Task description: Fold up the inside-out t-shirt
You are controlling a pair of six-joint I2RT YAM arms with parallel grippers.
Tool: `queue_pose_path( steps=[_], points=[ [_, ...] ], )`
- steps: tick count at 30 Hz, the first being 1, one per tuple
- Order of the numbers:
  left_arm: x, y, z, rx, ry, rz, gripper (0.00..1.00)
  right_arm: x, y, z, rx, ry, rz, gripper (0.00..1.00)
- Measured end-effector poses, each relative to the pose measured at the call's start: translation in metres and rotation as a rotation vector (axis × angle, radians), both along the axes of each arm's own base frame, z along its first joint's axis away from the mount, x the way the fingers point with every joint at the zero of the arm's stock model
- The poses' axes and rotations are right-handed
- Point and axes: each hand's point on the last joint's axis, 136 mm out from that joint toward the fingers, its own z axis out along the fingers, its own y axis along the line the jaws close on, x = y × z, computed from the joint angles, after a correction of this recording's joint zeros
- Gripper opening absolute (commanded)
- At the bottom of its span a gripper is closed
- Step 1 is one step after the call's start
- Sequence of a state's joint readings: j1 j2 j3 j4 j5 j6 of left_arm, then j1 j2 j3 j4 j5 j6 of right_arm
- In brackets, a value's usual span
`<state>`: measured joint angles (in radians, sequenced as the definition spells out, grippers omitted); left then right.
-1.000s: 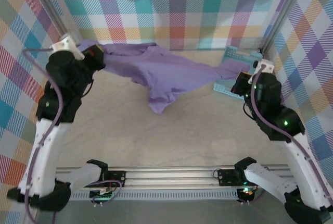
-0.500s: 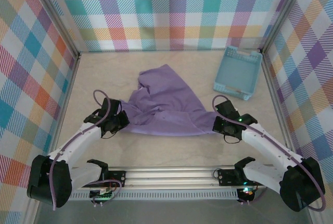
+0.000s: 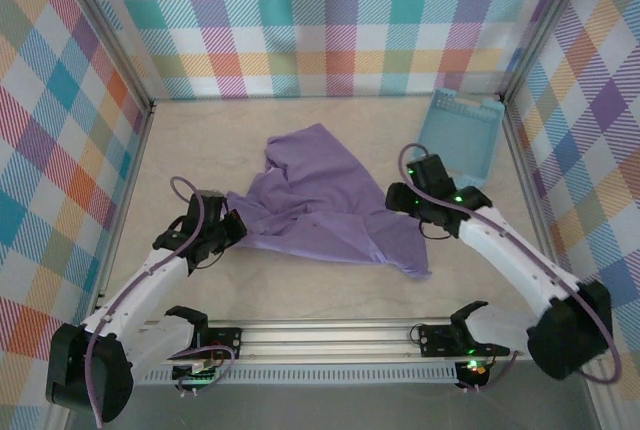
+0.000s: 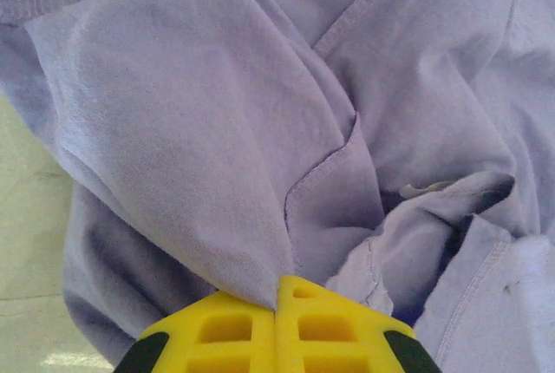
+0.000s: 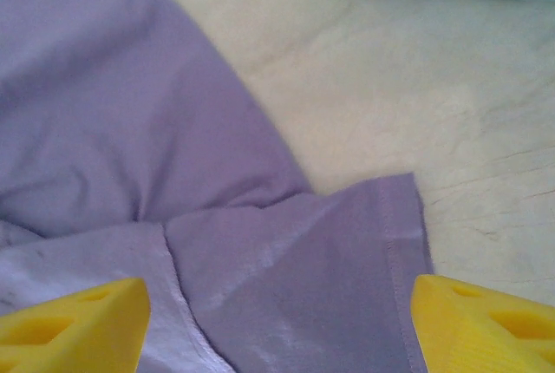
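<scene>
Left gripper (image 4: 276, 293) clamped on t-shirt (image 3: 320, 200) fold; right gripper (image 5: 279, 295) jaws wide apart over t-shirt hem, holding nothing.

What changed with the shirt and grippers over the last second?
Both arms lowered the t-shirt from a raised stretch onto the table. The right gripper then opened, released its corner and shifted farther up the table. The left gripper stays shut on the t-shirt.

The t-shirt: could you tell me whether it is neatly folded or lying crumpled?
Crumpled: the t-shirt lies in uneven, wrinkled layers on the table.
</scene>
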<state>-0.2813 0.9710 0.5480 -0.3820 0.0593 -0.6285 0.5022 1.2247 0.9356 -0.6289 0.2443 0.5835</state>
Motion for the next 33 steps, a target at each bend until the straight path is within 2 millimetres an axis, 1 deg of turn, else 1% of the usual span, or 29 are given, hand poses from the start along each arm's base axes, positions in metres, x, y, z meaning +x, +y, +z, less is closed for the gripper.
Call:
queue_pose_path(
  steps=[3, 5, 7, 10, 13, 17, 21, 22, 24, 26, 29, 30, 31, 33],
  points=[
    [-0.002, 0.001, -0.004, 0.001, 0.01, 0.003, 0.0, -0.005, 0.017, -0.035, -0.054, 0.107, 0.07, 0.79],
    [-0.003, 0.001, -0.006, 0.002, 0.014, 0.003, 0.0, -0.008, 0.027, -0.054, -0.072, 0.159, 0.112, 0.78],
    [-0.004, 0.001, -0.008, 0.004, 0.022, 0.003, 0.0, -0.011, 0.037, -0.066, -0.08, 0.192, 0.155, 0.77],
    [-0.005, 0.002, -0.011, 0.007, 0.031, 0.003, 0.0, -0.01, 0.055, -0.077, -0.078, 0.219, 0.217, 0.75],
    [-0.005, 0.003, -0.011, 0.013, 0.03, 0.008, 0.0, -0.004, 0.074, -0.082, -0.062, 0.223, 0.268, 0.73],
    [-0.005, 0.004, -0.014, 0.021, 0.037, 0.013, 0.0, 0.005, 0.091, -0.088, -0.048, 0.224, 0.31, 0.7],
    [-0.005, 0.005, -0.018, 0.027, 0.051, 0.016, 0.0, 0.02, 0.105, -0.097, -0.059, 0.238, 0.346, 0.58],
    [-0.005, 0.005, -0.018, 0.027, 0.055, 0.017, 0.0, 0.023, 0.108, -0.099, -0.058, 0.241, 0.354, 0.54],
    [-0.005, 0.005, -0.019, 0.027, 0.058, 0.018, 0.0, 0.027, 0.112, -0.104, -0.06, 0.25, 0.366, 0.43],
    [-0.005, 0.005, -0.019, 0.028, 0.058, 0.018, 0.0, 0.026, 0.113, -0.108, -0.066, 0.262, 0.375, 0.29],
    [-0.006, 0.005, -0.02, 0.028, 0.061, 0.018, 0.0, 0.025, 0.112, -0.109, -0.073, 0.265, 0.381, 0.08],
    [-0.006, 0.005, -0.021, 0.029, 0.062, 0.018, 0.0, 0.025, 0.112, -0.109, -0.073, 0.265, 0.38, 0.03],
    [-0.006, 0.005, -0.021, 0.029, 0.064, 0.018, 0.0, 0.025, 0.111, -0.109, -0.077, 0.265, 0.379, 0.0],
    [-0.007, 0.005, -0.023, 0.031, 0.072, 0.018, 0.01, 0.026, 0.108, -0.107, -0.087, 0.255, 0.368, 0.0]
  ],
)
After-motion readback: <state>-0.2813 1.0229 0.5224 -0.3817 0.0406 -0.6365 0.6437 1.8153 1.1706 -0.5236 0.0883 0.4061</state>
